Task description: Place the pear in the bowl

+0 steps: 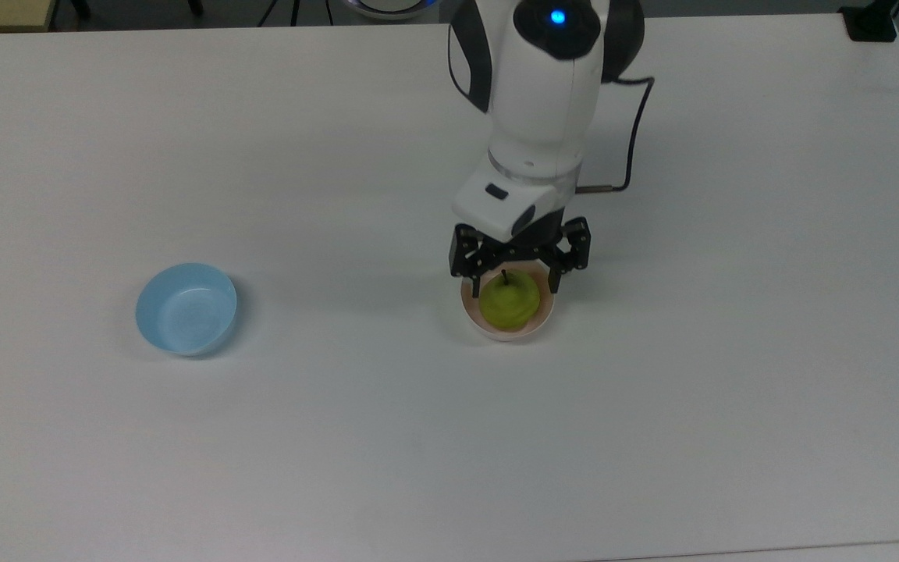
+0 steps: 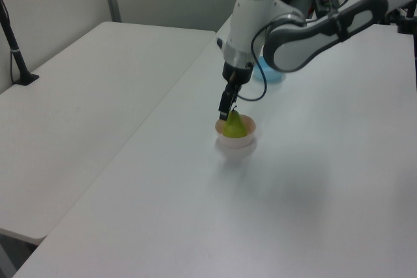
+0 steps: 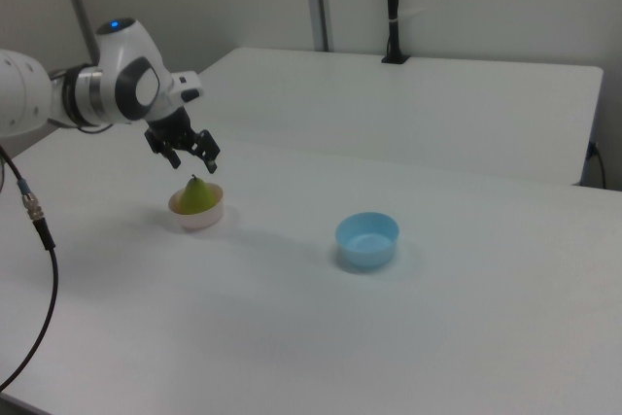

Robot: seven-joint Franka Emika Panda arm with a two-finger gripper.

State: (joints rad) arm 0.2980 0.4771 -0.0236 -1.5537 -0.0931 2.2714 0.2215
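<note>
Well apart, light blue bowl (image 1: 186,308).

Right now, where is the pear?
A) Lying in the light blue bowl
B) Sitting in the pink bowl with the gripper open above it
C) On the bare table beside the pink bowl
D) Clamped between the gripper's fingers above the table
B: the pear sits stem-up inside the pink bowl, and the gripper hangs open above it, fingers clear of the fruit in the right view.
</note>
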